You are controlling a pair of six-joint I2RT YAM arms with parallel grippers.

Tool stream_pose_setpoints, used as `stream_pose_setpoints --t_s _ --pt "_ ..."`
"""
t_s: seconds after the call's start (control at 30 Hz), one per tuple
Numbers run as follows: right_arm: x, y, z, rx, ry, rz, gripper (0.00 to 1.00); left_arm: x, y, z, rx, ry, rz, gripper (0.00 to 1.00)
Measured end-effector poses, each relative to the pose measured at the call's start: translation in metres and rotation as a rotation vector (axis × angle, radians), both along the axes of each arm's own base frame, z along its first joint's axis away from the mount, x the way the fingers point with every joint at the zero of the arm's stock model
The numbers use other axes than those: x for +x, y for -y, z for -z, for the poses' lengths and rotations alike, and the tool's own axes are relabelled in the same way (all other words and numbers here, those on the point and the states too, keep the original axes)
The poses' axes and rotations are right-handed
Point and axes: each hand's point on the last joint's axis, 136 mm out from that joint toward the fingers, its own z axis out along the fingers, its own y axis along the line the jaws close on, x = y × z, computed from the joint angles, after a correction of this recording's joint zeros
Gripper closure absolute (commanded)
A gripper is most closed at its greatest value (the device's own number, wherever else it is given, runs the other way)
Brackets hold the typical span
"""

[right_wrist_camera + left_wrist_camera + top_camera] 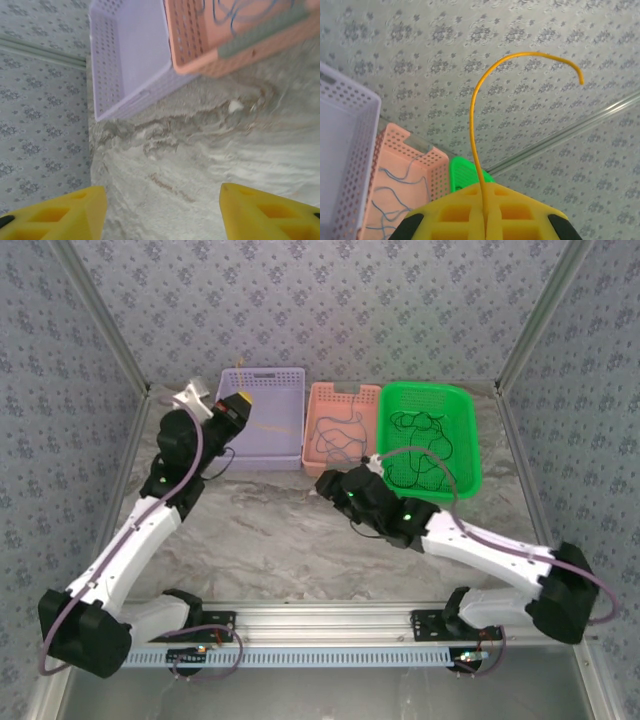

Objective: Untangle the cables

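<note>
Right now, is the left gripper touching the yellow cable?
Touching. The left wrist view shows the yellow cable rising straight out of the shut left gripper, pinched in its seam.

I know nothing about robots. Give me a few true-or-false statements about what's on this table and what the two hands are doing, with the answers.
1. A lilac basket, a pink basket and a green basket stand in a row. True.
2. The left hand pinches a thin yellow wire. True.
3. The right hand grips a black cable. False: it is open and empty above the bare table.
4. The green basket is empty. False: black cables lie in it.
5. The pink basket holds thin blue wire. True.
</note>
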Motion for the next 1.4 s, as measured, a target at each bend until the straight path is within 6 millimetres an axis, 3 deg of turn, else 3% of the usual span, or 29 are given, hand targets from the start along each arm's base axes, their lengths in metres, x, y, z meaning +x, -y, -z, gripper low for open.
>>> stream_pose_setpoints --t_s 0.17,0.37,0.53,0.8,1.1,1.17,1.2,1.27,1.4 --pt "-0.009 0.051 -0.046 -0.087 0.159 -0.005 0.35 0.022 -0.013 -0.019 0.14 0.029 0.019 1.0" --pt "-0.023 0.081 -0.06 -0.202 0.247 -0.049 0.35 0.071 -0.024 0.001 0.273 -0.037 0.036 1.0" --pt "-0.028 0.086 -0.05 -0.278 0.254 -0.095 0.35 0.108 -0.028 0.039 0.33 -0.113 0.059 1.0" --pt "-0.029 0.091 -0.017 -0.35 0.208 -0.142 0.35 0.16 -0.022 0.137 0.379 -0.295 0.114 1.0" --pt "-0.019 0.106 0.009 -0.361 0.14 -0.127 0.35 0.202 -0.013 0.2 0.421 -0.4 0.177 1.0" --pt "-0.017 0.107 0.013 -0.363 0.127 -0.13 0.35 0.209 -0.012 0.212 0.431 -0.423 0.184 0.81" --pt "-0.016 0.107 0.015 -0.366 0.122 -0.133 0.35 0.211 -0.012 0.219 0.439 -0.438 0.189 0.64" --pt "-0.014 0.106 0.018 -0.37 0.115 -0.139 0.35 0.216 -0.014 0.229 0.451 -0.462 0.182 0.41" --pt "-0.012 0.105 0.02 -0.38 0.113 -0.149 0.34 0.214 -0.024 0.245 0.502 -0.524 0.124 0.31"
